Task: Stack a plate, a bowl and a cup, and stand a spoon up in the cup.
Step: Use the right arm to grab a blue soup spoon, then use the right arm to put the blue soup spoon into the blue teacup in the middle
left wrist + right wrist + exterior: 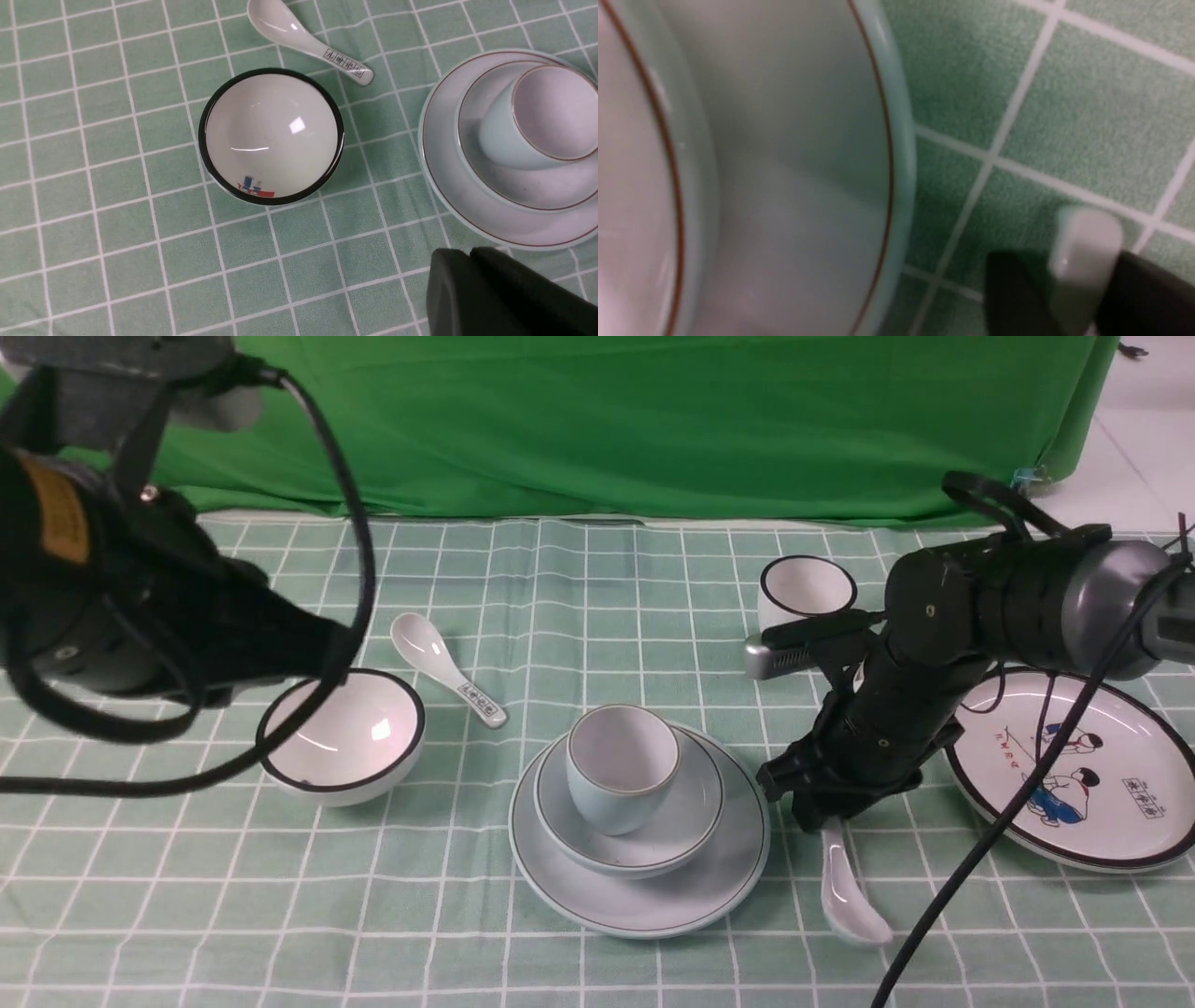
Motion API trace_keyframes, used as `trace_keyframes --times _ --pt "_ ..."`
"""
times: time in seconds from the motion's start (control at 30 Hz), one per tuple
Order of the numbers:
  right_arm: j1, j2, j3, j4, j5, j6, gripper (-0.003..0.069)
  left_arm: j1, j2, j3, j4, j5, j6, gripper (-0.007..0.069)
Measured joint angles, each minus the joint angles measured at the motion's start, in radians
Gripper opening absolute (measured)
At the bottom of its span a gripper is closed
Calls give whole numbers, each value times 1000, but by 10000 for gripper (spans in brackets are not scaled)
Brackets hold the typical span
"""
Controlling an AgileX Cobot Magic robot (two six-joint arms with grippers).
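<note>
1. A green checked tablecloth [597, 597] covers the table, with a green backdrop [607, 420] hanging behind it.
2. Near the middle of the cloth sits the pale blue-grey plate [644, 905]. The shallow bowl [695, 803] rests on it, and the small pale blue cup [616, 793] stands upright inside the bowl. The cup is empty.
3. The plain white spoon [845, 896] lies on the cloth at 3 o'clock from the plate, just beside its rim. Its scoop points toward the camera.
4. The right gripper [826, 819] reaches down over the far end of the spoon's handle. In the right wrist view, black fingers [1013, 294] sit on either side of the handle's tip, closing on it. The scoop appears to rest on the cloth.
5. The left arm fills the upper left of the front view. Only a black part of the left gripper [495, 294] shows in the left wrist view, its fingers closed together.
6. At 9 o'clock from the stack stands a white black-rimmed bowl [341, 737]. A white spoon with a printed handle [448, 681] lies at 10 o'clock.
7. A white black-rimmed cup [808, 588] stands at 1 o'clock, and a cartoon plate [1111, 845] lies at 3 o'clock, beyond the right arm.
</note>
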Motion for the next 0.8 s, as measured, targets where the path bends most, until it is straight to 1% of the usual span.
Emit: trace_keyframes --times 0.03,0.1,0.17,0.27,0.37,0.47,0.5,0.53,0.57,0.6,0.63,0.67,0.7,0.8 --pt "2 -4 0 1 0 -8 163 0 -2 2 2 0 -3 9" --pt "6 -35 2 4 2 -16 173 0 -3 3 2 0 -7 9" --pt "7 -124 8 11 -17 -18 174 0 -3 3 2 -1 -11 9" --pt "21 -239 33 25 -142 -18 174 0 -3 3 2 -1 -13 9" --pt "68 -349 97 29 -378 -11 174 0 -3 3 2 -1 -15 9" --pt "137 -421 200 33 -690 29 174 0 -3 3 4 -1 -15 9" --pt "148 -426 217 33 -738 36 174 0 -3 3 5 -1 -15 9" --pt "193 -429 292 33 -948 56 174 0 -3 3 6 -1 -15 9" --pt "221 -419 340 33 -1059 61 174 0 -3 3 9 -1 -15 9" --pt "225 -414 347 33 -1102 61 174 0 -3 3 9 -1 -15 9" --pt "245 -396 379 33 -1204 62 174 0 -3 3 12 -1 -15 9" --pt "259 -383 399 33 -1258 62 174 0 -3 3 15 -1 -15 9" --pt "282 -339 423 33 -1380 62 174 0 -3 3 21 -2 -15 9" --pt "301 -291 427 33 -1446 64 174 0 -3 3 28 -2 -15 9"
